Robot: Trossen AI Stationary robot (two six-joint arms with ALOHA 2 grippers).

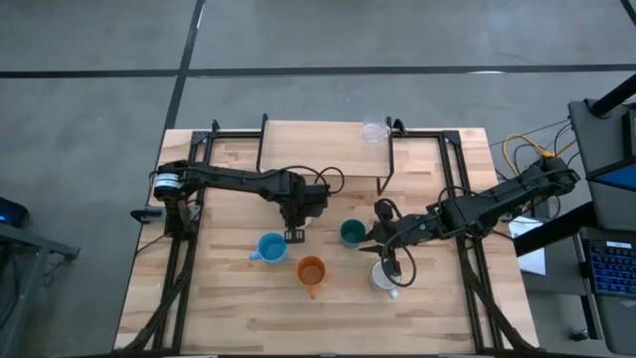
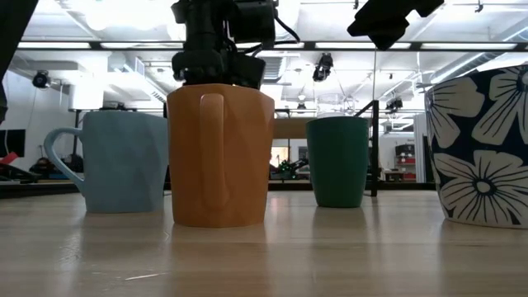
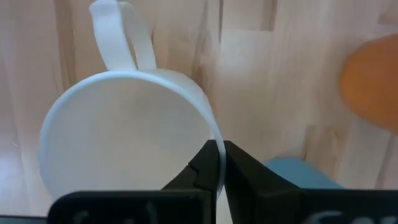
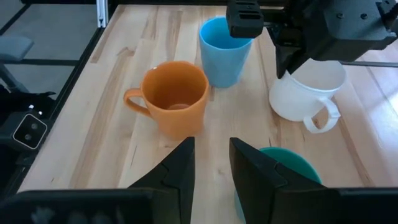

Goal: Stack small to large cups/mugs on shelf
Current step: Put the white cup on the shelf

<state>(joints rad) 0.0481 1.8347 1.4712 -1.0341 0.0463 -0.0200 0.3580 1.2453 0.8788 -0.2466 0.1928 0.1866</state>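
Orange mug (image 2: 220,155) frontmost; L gripper (image 3: 217,163) pinching white mug (image 4: 308,94) rim, R gripper (image 4: 211,163) part-open, empty, over teal cup (image 1: 352,233).

A: Landmark is the orange mug (image 4: 176,99), upright on the wooden tabletop (image 4: 124,56), handle on the side away from the other cups.
B: Others?
A: Light blue mug (image 4: 224,53) just beside it, further from the camera. White mug (image 4: 305,93) well off to the side past the blue one, tilted, handle hanging low.
B: Held?
A: Left gripper (image 4: 287,59) pinches its rim, fingers closed on it.
B: Right gripper?
A: Right gripper (image 4: 211,163) hangs on the near side of the orange mug, fingers parted, holding nothing. Dark teal-green cup (image 4: 286,163) sits just beside one finger, partly hidden.
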